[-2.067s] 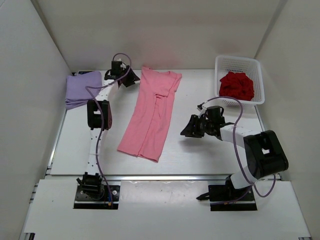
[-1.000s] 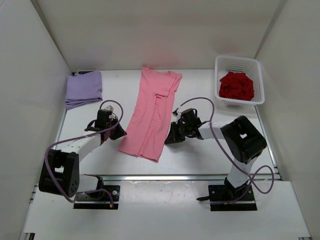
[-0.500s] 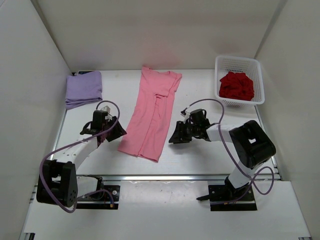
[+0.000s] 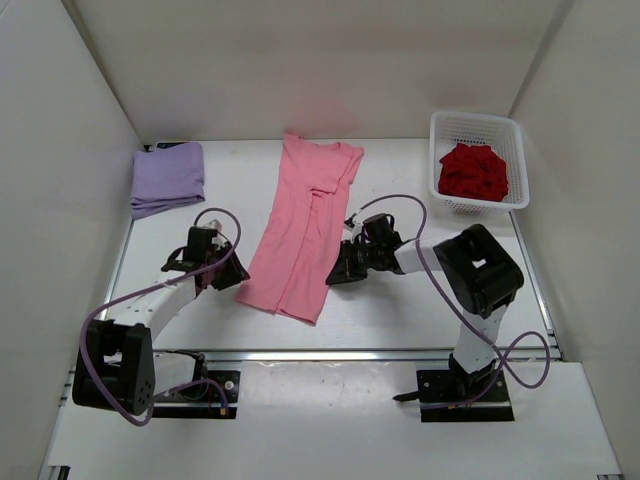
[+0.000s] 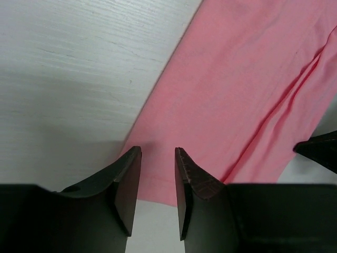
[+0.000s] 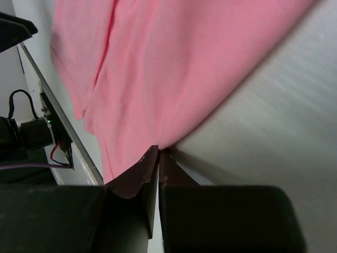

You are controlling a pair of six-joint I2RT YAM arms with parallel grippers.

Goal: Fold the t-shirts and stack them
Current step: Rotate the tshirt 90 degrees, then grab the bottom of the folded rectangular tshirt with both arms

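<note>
One pink t-shirt [image 4: 300, 230] has the left pincer [image 5: 158, 152] gaping astride its edge, right pincer [image 6: 159, 151] closed, seemingly pinching its hem.

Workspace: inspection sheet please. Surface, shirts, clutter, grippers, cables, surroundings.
Surface: white table, no stains seen.
Job's things: pink t-shirt lies flat mid-table, folded lengthwise. The lavender t-shirt is folded at the far left. The dark red t-shirt is bunched in the white basket.
Clutter: nothing seen.
Grippers: left gripper is open at the pink t-shirt's near left edge. The right gripper is shut at its right edge; whether it pinches fabric is unclear.
Cables: left purple cable and right purple cable each loop above their wrist.
Surroundings: plain white walls on three sides.
</note>
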